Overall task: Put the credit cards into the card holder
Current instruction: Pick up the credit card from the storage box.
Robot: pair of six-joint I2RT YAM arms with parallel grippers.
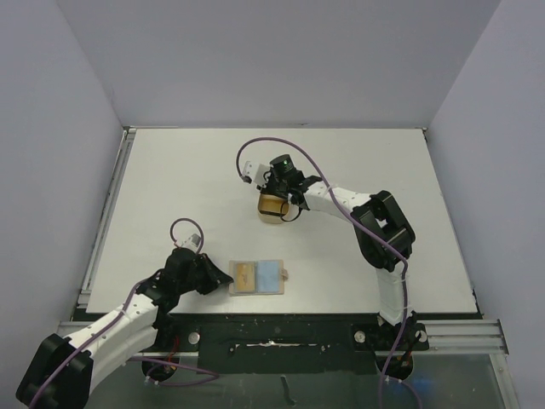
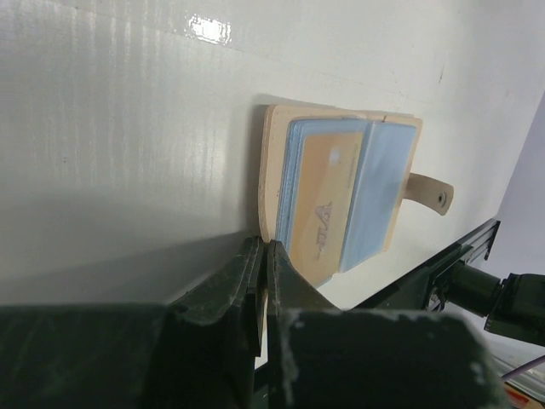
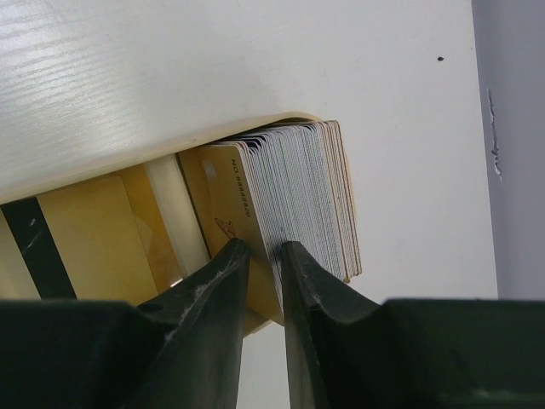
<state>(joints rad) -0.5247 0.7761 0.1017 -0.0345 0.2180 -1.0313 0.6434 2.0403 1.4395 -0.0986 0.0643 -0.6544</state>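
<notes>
The right claw pinched a gold card from the stack; the left claw stood shut on the edge of the open holder.

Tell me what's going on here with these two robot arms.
The right hand is at the tray far out on the table, its fingers closing on a gold card at the front of a stack of cards. The left hand, shut, is at the edge of the open card holder, which already has a gold card showing.
</notes>
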